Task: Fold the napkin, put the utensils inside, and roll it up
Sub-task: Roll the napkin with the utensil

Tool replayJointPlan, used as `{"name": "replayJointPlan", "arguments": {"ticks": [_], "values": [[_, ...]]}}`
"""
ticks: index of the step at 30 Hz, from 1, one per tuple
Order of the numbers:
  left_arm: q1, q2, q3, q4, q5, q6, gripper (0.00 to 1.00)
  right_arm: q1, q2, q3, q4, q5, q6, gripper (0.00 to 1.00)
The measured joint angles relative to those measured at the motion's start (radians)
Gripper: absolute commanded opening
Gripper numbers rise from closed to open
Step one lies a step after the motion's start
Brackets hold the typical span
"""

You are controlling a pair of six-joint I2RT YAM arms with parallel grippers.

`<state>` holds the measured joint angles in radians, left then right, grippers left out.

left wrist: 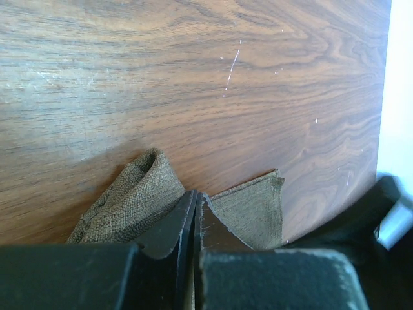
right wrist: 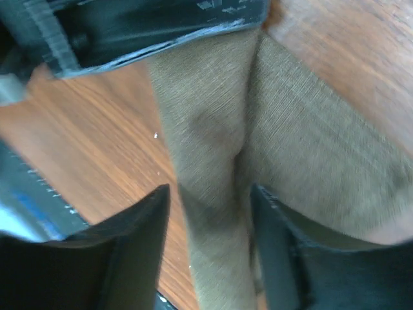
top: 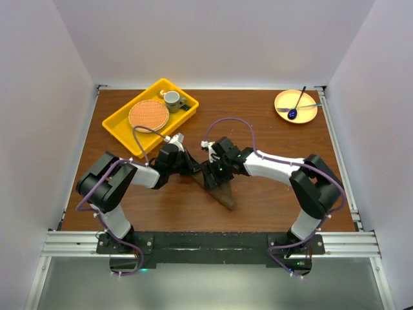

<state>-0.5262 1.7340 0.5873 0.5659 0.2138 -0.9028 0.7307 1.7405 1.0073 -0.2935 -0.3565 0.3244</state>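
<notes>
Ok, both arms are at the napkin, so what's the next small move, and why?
Probably close the right pincer: its jaws stand open astride the napkin, while the left pincer is shut on it and could draw it flat.

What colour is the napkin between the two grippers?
The napkin is dull olive-brown, finely woven; clearest in the left wrist view.

Napkin [top: 222,192]: olive-brown woven cloth, crumpled into a rough wedge at mid-desk [top: 277,197]. One bunched part is pinched in the closed left end effector [left wrist: 194,197]. A creased fold runs between the parted fingers of the right end effector [right wrist: 210,194].
</notes>
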Motion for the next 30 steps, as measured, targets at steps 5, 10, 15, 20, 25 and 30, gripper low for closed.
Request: {"name": "replayJointPlan", "arguments": {"ticks": [5, 10, 15, 20, 25, 30], "values": [[0.000, 0.000, -0.003, 0.006, 0.001, 0.000, 0.03, 0.169, -0.061, 0.095, -0.128, 0.350, -0.024, 0.76], [0.002, 0.000, -0.003, 0.005, 0.010, -0.004, 0.03, 0.289, -0.034, 0.180, -0.198, 0.623, -0.029, 0.80], [0.009, -0.001, -0.014, 0.016, 0.028, -0.023, 0.03, 0.354, 0.082, 0.237, -0.215, 0.766, -0.013, 0.98], [0.025, -0.011, -0.032, 0.016, 0.048, -0.048, 0.03, 0.376, 0.157, 0.246, -0.213, 0.808, 0.009, 0.80], [0.034, -0.038, -0.048, -0.005, 0.048, -0.052, 0.03, 0.384, 0.172, 0.259, -0.205, 0.834, 0.031, 0.38], [0.034, -0.112, -0.081, -0.037, 0.017, -0.052, 0.08, 0.394, 0.156, 0.220, -0.149, 0.829, 0.031, 0.00]]}}
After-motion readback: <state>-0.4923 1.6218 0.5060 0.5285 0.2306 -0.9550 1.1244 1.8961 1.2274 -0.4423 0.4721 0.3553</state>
